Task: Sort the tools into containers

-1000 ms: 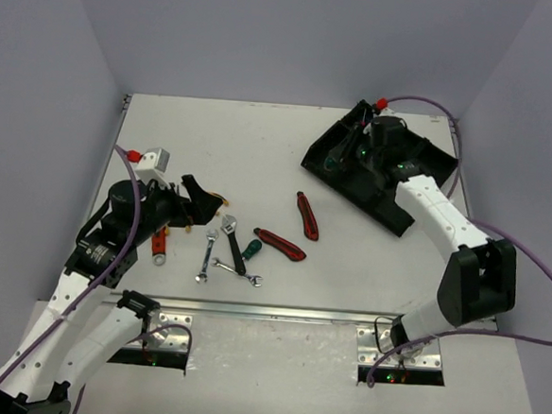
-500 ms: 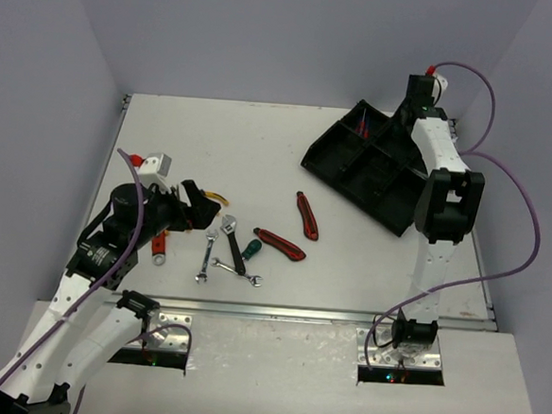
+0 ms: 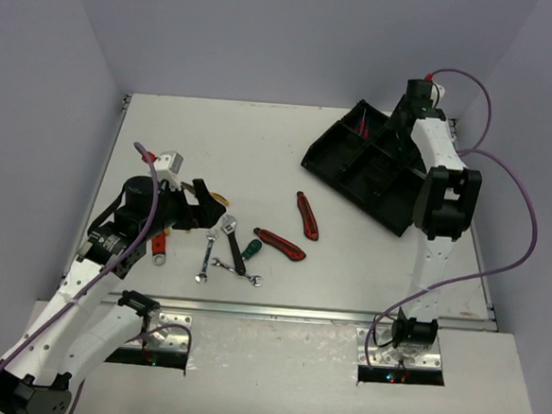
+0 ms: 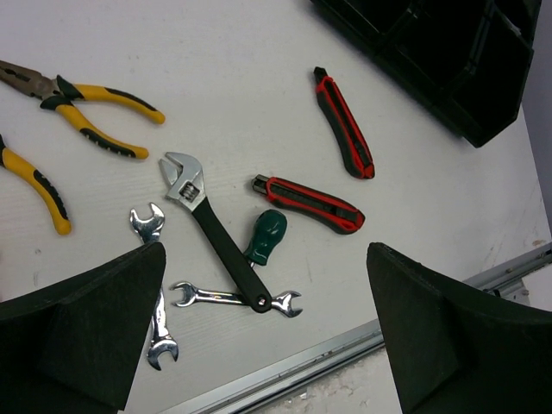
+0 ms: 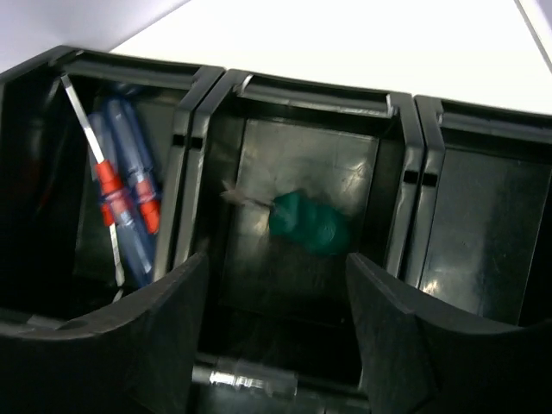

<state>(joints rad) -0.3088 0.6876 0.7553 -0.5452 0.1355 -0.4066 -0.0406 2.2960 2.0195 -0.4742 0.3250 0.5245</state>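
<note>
Tools lie left of centre on the table: two yellow-handled pliers (image 4: 99, 116), a black-handled adjustable wrench (image 4: 211, 228), a stubby green screwdriver (image 4: 266, 237), two silver wrenches (image 4: 233, 298) and two red-black utility knives (image 4: 345, 134). My left gripper (image 3: 200, 207) is open and empty, hovering over them (image 4: 266, 289). The black organiser tray (image 3: 401, 208) stands at the far right. My right gripper (image 5: 276, 276) is open and empty above its middle compartment, where a second green screwdriver (image 5: 306, 224) lies, blurred. Red/blue screwdrivers (image 5: 125, 203) lie in the compartment to its left.
A red-handled tool (image 3: 159, 246) lies under my left arm. A metal rail (image 3: 297, 313) runs along the table's near edge. Purple walls close in the left, far and right sides. The right arm stands upright beside the tray's right end.
</note>
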